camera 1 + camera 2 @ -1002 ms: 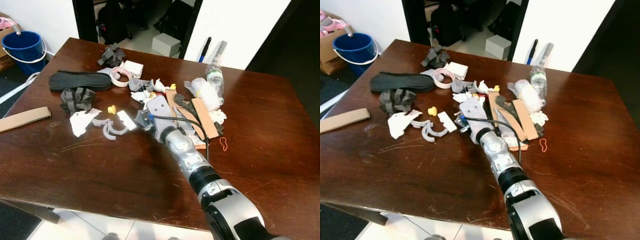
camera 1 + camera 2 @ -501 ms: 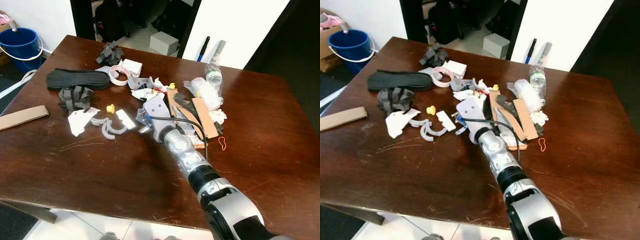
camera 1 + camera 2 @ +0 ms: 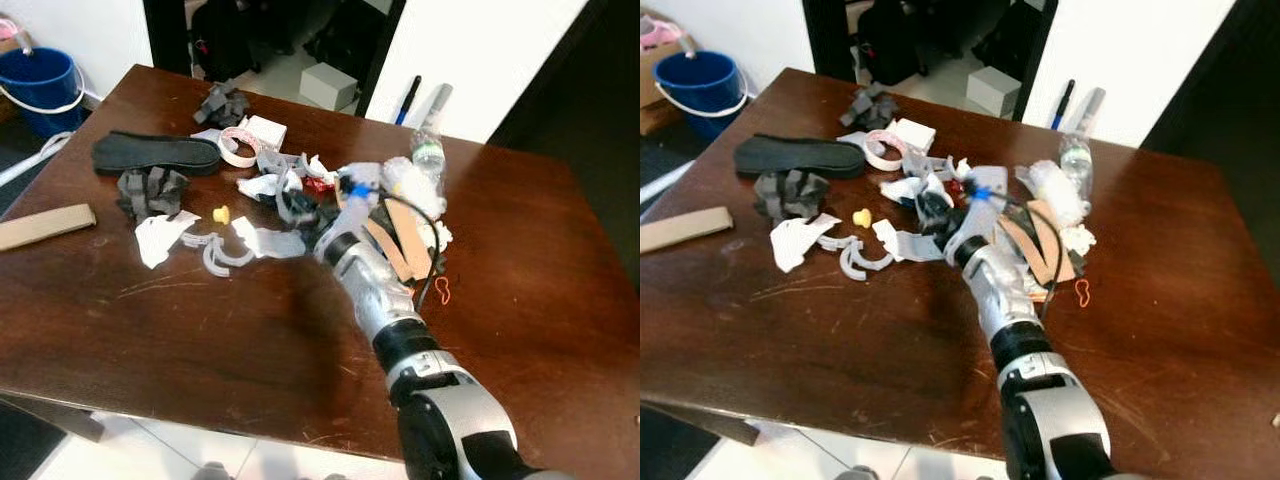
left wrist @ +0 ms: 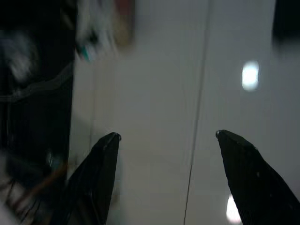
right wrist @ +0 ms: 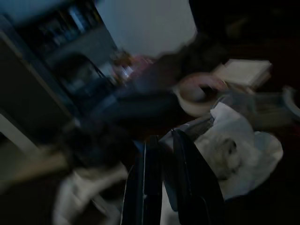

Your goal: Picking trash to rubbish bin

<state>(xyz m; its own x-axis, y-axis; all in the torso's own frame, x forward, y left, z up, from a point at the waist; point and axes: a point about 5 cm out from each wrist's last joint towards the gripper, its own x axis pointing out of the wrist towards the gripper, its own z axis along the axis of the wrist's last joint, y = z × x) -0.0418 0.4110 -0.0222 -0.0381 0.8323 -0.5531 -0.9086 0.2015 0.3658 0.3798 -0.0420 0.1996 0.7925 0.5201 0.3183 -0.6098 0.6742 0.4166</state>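
A heap of trash [image 3: 330, 195] lies in the middle of the dark wooden table [image 3: 200, 330]: crumpled white paper [image 3: 262, 185], grey scraps, cardboard strips and a plastic bottle [image 3: 428, 150]. My right gripper [image 3: 297, 208] reaches into the heap's left side beside the white paper. In the right wrist view its fingers [image 5: 165, 138] stand almost together with a grey scrap [image 5: 165, 187] pinched between them. The blue bucket [image 3: 40, 85] stands on the floor off the table's far left corner. My left gripper [image 4: 166, 136] hangs open over pale floor.
Left of the heap lie a black insole [image 3: 150, 153], grey foam [image 3: 152, 190], a tape roll [image 3: 237, 150], a yellow piece [image 3: 221, 214] and a cardboard strip [image 3: 40, 227]. An orange rubber band [image 3: 442, 290] lies to the right. A doorway opens behind the table.
My right wrist has risen a little and turned toward the crumpled paper. The head camera has shifted slightly.
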